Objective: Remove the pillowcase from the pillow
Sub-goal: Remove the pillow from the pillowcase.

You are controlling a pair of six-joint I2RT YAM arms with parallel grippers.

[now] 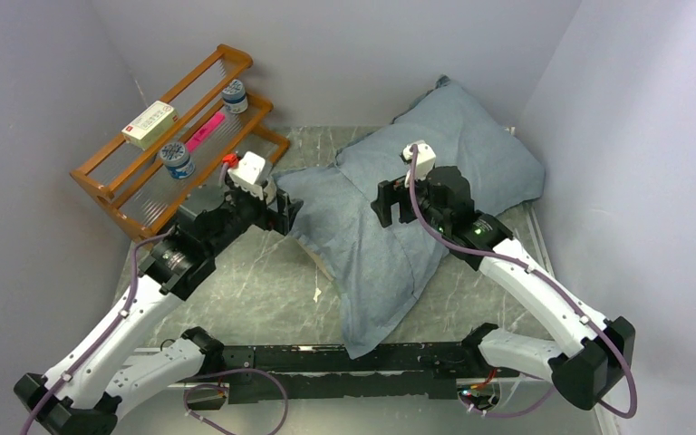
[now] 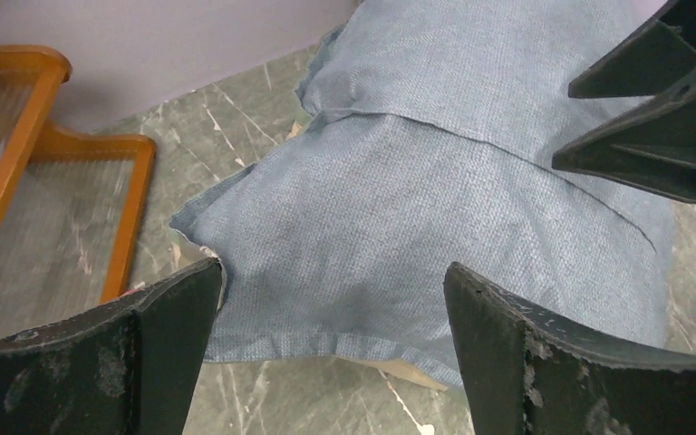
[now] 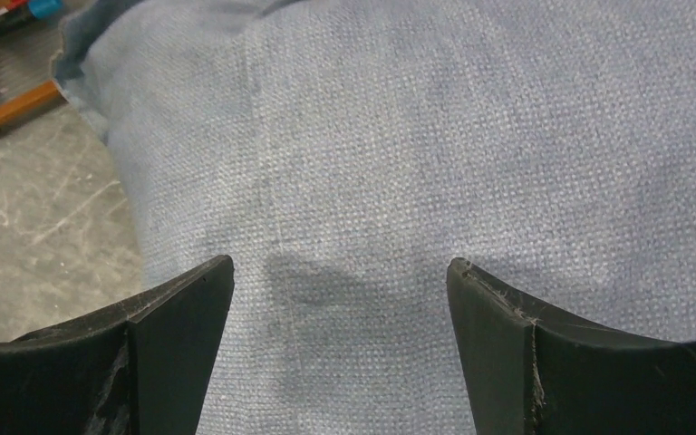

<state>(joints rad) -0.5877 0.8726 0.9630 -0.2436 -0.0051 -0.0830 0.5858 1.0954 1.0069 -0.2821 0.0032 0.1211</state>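
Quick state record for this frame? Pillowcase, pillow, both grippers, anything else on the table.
pillowcase: blue-grey, on the pillow, lying diagonally across the table
pillow: mostly covered, a small beige strip of it visible
left gripper: open, at the pillowcase's left corner
right gripper: open, above the pillowcase's middle
other: wooden rack at far left
progress: removal not started

This is a robotics lab test cell: plain pale walls point(image 1: 344, 45) box in a marble-patterned table point(image 1: 263, 290). The cabled left arm point(image 1: 122, 317) and right arm point(image 1: 544, 290) are bolted at its near edge. A wooden rack point(image 1: 145, 195) of small props stands at its far left corner.
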